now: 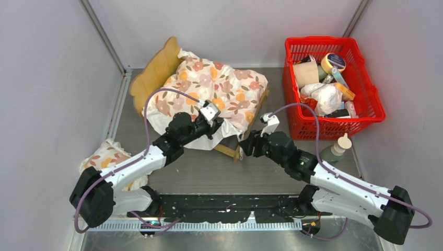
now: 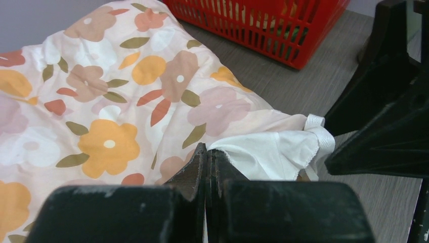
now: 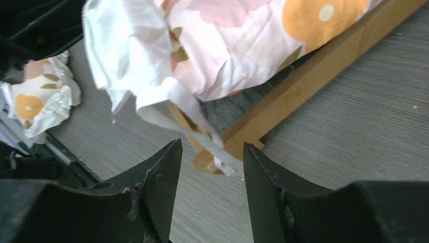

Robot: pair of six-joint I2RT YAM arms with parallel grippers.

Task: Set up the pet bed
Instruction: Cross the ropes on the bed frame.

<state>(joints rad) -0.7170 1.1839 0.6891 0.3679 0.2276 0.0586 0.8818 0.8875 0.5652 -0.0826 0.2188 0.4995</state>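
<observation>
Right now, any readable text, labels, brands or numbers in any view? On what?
No legible text in any view.
Round lid in the red basket: dark label, too small to read.
Packets in the basket: print blurred.
Bottle beside the basket: no readable label.
On the floral quilt: flower pattern only; its white ties look blank.

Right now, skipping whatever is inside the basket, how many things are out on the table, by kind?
Wooden bed: 1
Floral quilt: 1 (on the bed)
Floral cushion: 1 (small, at the left)
Red basket: 1
Bottle: 1
Total: 5
</observation>
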